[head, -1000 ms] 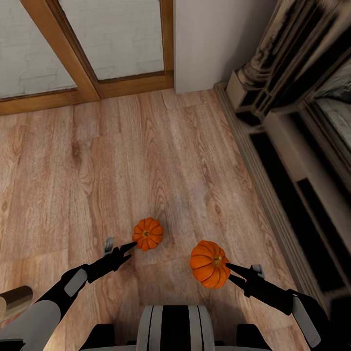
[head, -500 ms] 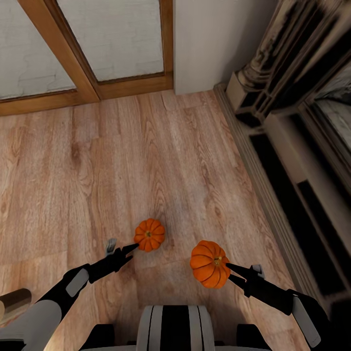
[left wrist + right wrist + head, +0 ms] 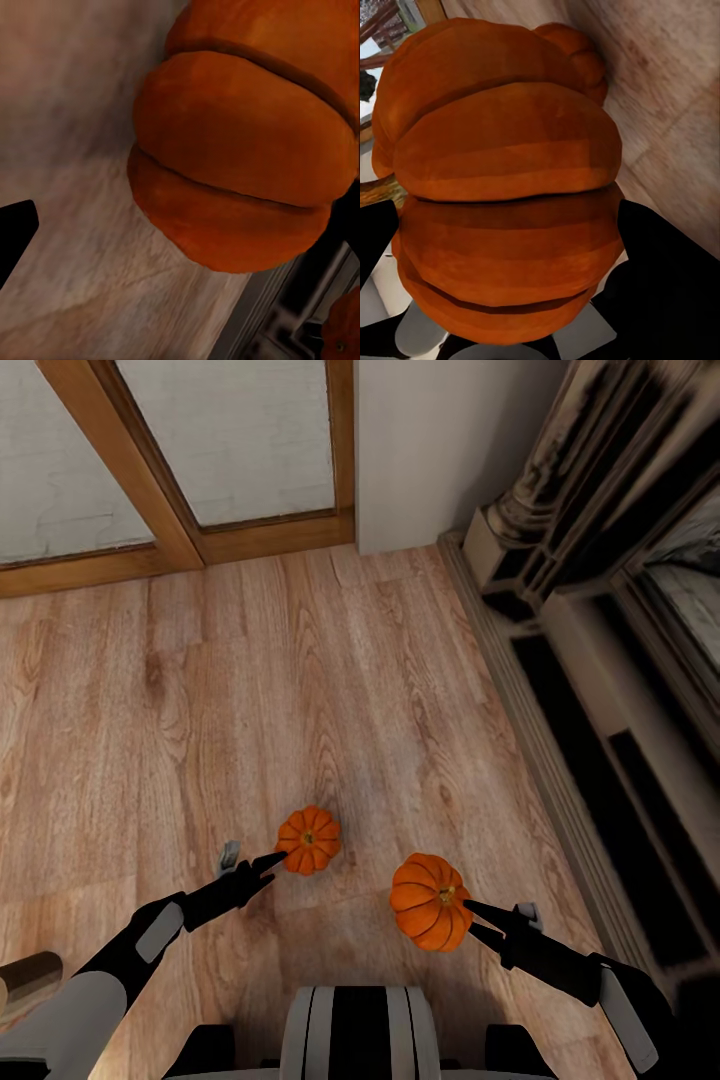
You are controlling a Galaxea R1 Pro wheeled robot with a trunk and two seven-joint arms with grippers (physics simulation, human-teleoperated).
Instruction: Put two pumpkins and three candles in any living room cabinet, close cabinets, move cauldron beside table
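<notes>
Pumpkins sit at both end effectors.

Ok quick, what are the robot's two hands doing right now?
Left gripper: at the smaller pumpkin; whether it's open or shut cannot be told.
Right gripper: shut on the bigger pumpkin.
</notes>
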